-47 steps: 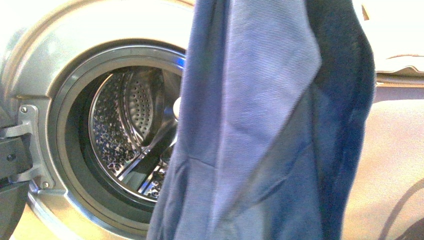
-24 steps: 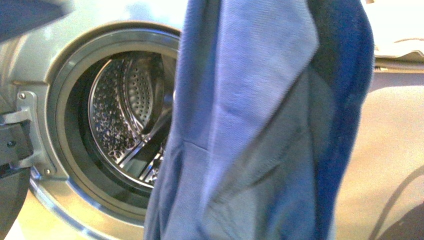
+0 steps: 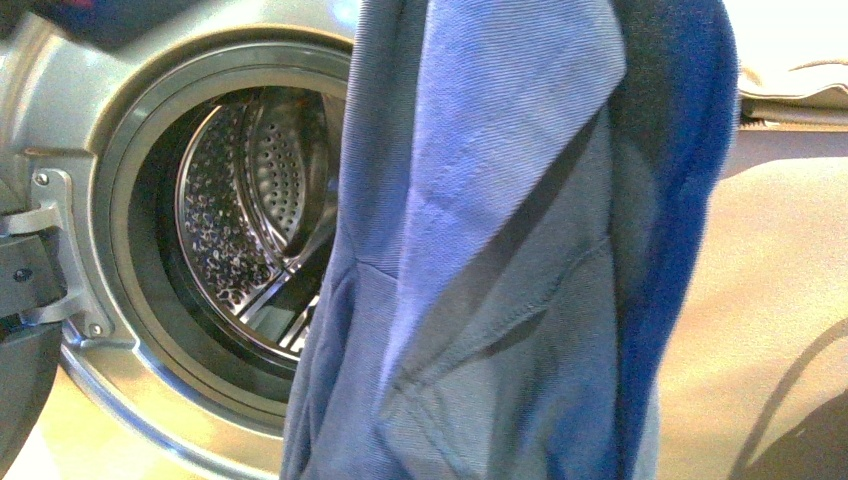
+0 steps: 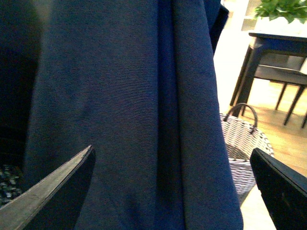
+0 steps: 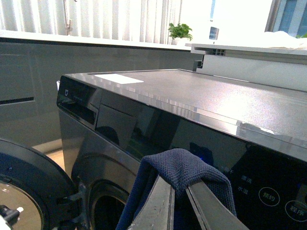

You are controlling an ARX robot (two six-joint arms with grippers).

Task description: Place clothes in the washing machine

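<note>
**Q:** What do we note at the washer [image 3: 60, 110]?

**A:** Its porthole stands open, and we see the perforated drum [image 3: 240, 210] inside. The door [image 5: 29, 177] is swung out on the hinge [image 3: 50, 250] at the porthole's left edge.

**Q:** Where are the clothes [image 3: 500, 250]?

**A:** We place them outside the washer. They hang in long folds in front of it and cover the right part of the porthole. Their upper end rises past the top of the front view.

**Q:** Which pincer carries them?

**A:** The right pincer [image 5: 178, 186] does. It is above the porthole, about level with the washer's control panel. Its jaws are pressed together on a fold, and the fabric drapes over both tips.

**Q:** And the left pincer [image 4: 171, 155]?

**A:** Its jaws stand wide apart. The clothes hang across the gap between them. We cannot tell whether the fabric touches either finger.

**Q:** Anything else?

**A:** In the left wrist view we see a woven basket [image 4: 242, 143] on the floor beyond the clothes. We cannot tell where it sits relative to the washer.
</note>
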